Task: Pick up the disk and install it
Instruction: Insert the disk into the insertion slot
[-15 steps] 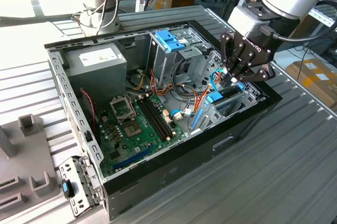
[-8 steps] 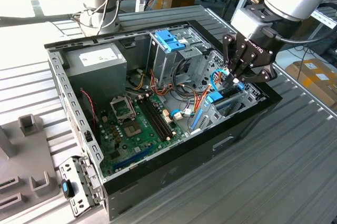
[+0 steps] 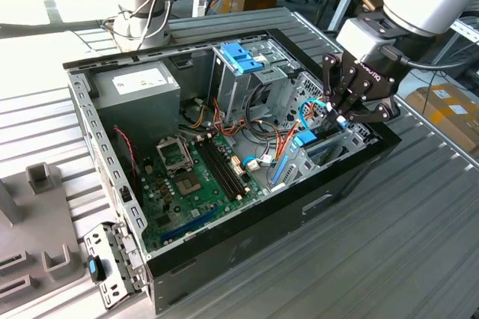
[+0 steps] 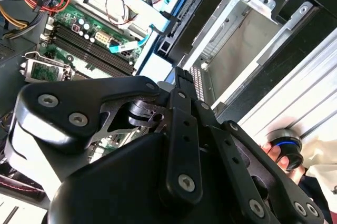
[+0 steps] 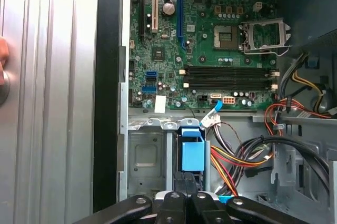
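Over the open computer case point(image 3: 247, 251), gripper point(image 3: 338, 113) poised at the drive bay by the case's front wall, fingers drawn together, nothing visibly clamped, disk point(image 5: 192, 153) seated upright in the bay point(image 5: 145, 161), beside the motherboard point(image 5: 210, 40).

In the second wrist view the gripper point(image 4: 181, 84) body hides most of the motherboard point(image 4: 79, 40) from 6 to 9 o'clock, a hand point(image 4: 276, 155) at 4 o'clock is half covered, and the disk point(image 5: 192, 153) in the first wrist view is cut by the gripper at 6 o'clock.
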`<state>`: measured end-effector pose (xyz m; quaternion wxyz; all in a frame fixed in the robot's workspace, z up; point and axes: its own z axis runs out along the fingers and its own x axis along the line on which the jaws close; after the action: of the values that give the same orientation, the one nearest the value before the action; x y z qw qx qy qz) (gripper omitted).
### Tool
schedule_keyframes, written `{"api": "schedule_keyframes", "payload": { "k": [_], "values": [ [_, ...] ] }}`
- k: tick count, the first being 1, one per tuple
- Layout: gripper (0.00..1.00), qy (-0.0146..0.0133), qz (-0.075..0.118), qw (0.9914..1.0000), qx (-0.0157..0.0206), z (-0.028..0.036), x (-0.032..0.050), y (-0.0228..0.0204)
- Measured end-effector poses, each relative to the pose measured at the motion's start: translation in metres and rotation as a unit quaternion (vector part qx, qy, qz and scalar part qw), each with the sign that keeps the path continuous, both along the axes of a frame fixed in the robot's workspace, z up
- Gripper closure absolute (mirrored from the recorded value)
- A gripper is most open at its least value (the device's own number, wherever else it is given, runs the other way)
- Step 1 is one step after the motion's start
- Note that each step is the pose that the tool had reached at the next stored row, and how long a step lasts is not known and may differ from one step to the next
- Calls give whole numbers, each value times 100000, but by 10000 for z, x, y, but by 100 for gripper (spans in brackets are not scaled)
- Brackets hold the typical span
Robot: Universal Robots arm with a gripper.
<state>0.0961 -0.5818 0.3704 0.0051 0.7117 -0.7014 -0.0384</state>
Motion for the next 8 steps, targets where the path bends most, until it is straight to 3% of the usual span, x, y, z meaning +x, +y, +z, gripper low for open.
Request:
{"api": "schedule_keyframes", "payload": {
  "k": [8],
  "values": [
    [89,46,-2,100000,-4,-9,87,0]
  ]
}}
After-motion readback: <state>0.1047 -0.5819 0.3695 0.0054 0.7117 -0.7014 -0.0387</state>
